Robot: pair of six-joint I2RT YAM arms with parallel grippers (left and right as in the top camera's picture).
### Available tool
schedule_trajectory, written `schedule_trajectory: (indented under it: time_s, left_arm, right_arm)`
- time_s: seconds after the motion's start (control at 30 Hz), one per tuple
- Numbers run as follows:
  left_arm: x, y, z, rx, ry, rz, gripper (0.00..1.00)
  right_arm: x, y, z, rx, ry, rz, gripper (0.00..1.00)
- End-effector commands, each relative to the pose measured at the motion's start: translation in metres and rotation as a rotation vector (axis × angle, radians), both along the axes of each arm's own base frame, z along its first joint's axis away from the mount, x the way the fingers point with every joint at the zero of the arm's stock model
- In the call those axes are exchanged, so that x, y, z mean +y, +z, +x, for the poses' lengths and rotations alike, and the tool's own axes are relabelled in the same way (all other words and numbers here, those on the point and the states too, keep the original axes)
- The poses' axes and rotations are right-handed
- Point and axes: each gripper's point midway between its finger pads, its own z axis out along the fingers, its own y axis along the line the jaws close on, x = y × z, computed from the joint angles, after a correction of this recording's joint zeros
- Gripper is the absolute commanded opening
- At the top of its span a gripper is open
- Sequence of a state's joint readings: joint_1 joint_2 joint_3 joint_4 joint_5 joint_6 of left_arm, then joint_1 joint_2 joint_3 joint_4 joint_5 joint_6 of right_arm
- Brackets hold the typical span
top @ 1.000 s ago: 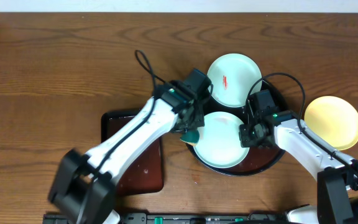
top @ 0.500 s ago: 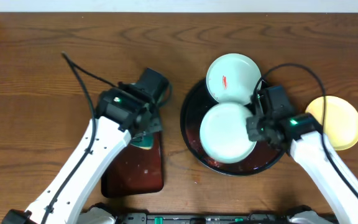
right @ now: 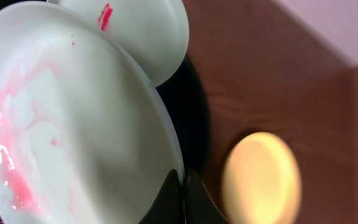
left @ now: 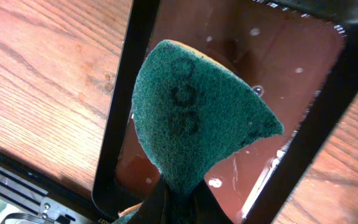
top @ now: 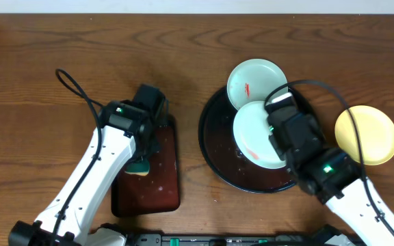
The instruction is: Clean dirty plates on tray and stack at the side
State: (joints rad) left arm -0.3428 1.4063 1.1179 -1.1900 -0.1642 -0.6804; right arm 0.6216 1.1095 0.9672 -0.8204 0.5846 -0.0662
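A large black round tray (top: 205, 137) holds one of two mint plates. One plate (top: 255, 82) with a red smear rests on the tray's far rim (right: 143, 31). My right gripper (top: 278, 128) is shut on the rim of the other plate (top: 254, 133), which is tilted up and streaked pink (right: 73, 124); the fingertips (right: 182, 182) pinch its edge. The yellow plate (top: 366, 134) lies on the table right of the tray (right: 261, 177). My left gripper (top: 141, 162) is shut on a green sponge (left: 197, 118) above the brown tray.
A dark brown rectangular tray (top: 163, 184) with water drops lies left of the round tray, under the sponge (left: 297, 74). Black cables loop from both arms. The table's front edge with a black rail is close (left: 17, 186).
My left arm has swung left from the round tray to the brown tray, carrying the sponge. My right gripper has tipped the held plate up and shifted it back and right.
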Motion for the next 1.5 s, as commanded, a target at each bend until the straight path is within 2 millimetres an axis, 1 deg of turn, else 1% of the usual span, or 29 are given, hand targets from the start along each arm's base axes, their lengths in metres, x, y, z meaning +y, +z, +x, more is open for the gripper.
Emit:
schedule_trajectory:
  time_s: [0.0, 0.2, 0.27, 0.3, 0.47, 0.63, 1.47]
  left_arm:
    - [0.006, -0.004, -0.001, -0.003, 0.008, 0.023, 0.08]
    - [0.004, -0.007, 0.004, -0.022, 0.007, 0.017, 0.08]
    - [0.004, -0.007, 0.005, -0.026, 0.007, 0.015, 0.09]
    - [0.004, -0.007, 0.005, -0.027, 0.007, 0.015, 0.12]
    - [0.004, -0.007, 0.005, -0.027, 0.007, 0.015, 0.12]
    - [0.004, -0.007, 0.005, -0.027, 0.008, 0.015, 0.11]
    - [0.003, -0.007, 0.005, -0.026, 0.007, 0.011, 0.11]
  right_arm:
    - [-0.003, 0.028, 0.0, -0.112, 0.013, -0.165, 0.01]
    - [0.018, 0.047, -0.011, -0.214, 0.069, -0.268, 0.01]
    - [0.024, 0.052, -0.014, -0.244, 0.086, -0.29, 0.01]
    - [0.027, 0.055, -0.016, -0.258, 0.094, -0.299, 0.01]
    - [0.039, 0.065, -0.025, -0.32, 0.123, -0.336, 0.01]
    - [0.042, 0.07, -0.028, -0.348, 0.128, -0.353, 0.01]
    - [0.041, 0.072, -0.028, -0.358, 0.122, -0.361, 0.01]
